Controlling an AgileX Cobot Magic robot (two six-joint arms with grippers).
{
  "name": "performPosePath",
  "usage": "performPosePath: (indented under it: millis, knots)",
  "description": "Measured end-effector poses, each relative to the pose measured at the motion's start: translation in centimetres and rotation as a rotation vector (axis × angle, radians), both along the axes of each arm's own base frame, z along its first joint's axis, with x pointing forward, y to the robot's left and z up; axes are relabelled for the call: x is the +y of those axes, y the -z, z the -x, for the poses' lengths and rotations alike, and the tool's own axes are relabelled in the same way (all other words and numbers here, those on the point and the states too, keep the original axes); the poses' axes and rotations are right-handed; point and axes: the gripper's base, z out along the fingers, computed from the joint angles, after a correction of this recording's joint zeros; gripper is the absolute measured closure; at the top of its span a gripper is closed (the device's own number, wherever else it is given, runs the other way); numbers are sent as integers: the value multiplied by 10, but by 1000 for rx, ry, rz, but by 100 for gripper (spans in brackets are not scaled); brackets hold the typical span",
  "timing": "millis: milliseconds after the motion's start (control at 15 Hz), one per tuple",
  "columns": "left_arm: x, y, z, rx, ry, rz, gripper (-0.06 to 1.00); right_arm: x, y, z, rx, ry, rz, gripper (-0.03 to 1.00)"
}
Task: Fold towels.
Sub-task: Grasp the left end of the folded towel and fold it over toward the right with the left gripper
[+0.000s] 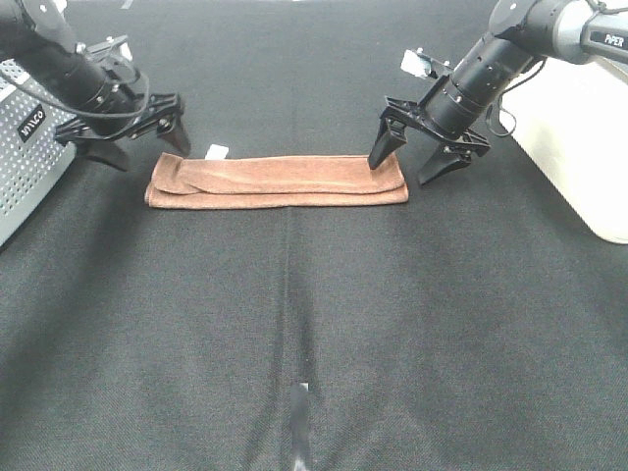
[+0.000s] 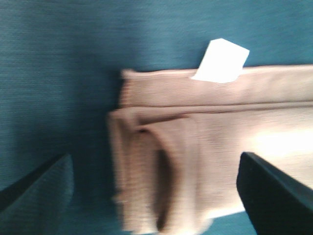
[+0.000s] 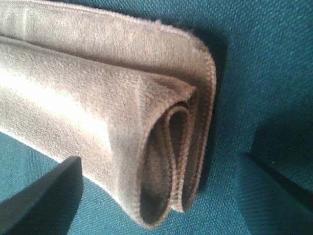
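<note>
The reddish-brown towel (image 1: 275, 182) lies folded into a long narrow strip across the black table, with its white tag (image 1: 217, 151) at the far left corner. My left gripper (image 1: 152, 154) is open and empty, just above and behind the strip's left end. In the left wrist view the towel's end (image 2: 195, 147) and the tag (image 2: 221, 61) lie between the open fingers (image 2: 39, 188). My right gripper (image 1: 400, 171) is open and empty, straddling the strip's right end. The right wrist view shows the layered folded end (image 3: 98, 98) between the fingers (image 3: 44, 196).
A grey perforated metal box (image 1: 25, 147) stands at the left edge. A white container (image 1: 579, 137) stands at the right. A small white mark (image 1: 303, 389) sits on the black cloth (image 1: 442, 324) near the front.
</note>
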Motion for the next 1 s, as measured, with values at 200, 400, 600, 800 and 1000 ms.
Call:
performPosePath:
  millis: [200, 400, 600, 800, 1000]
  knots:
    - [-1, 25, -1, 49, -9, 13, 9, 0, 0, 0, 0, 0, 1, 18]
    - [-7, 31, -4, 27, -28, 56, 11, 0, 0, 0, -5, 2, 3, 18]
    - [-17, 33, -4, -2, 9, 47, 20, -1, 0, -1, -6, 3, 3, 18]
    - [-16, 35, -4, 4, 32, 23, 19, -1, 0, -1, -8, 4, 5, 18]
    - [-11, 25, -7, 23, 38, -47, 14, -1, 0, -1, -13, 6, 7, 18]
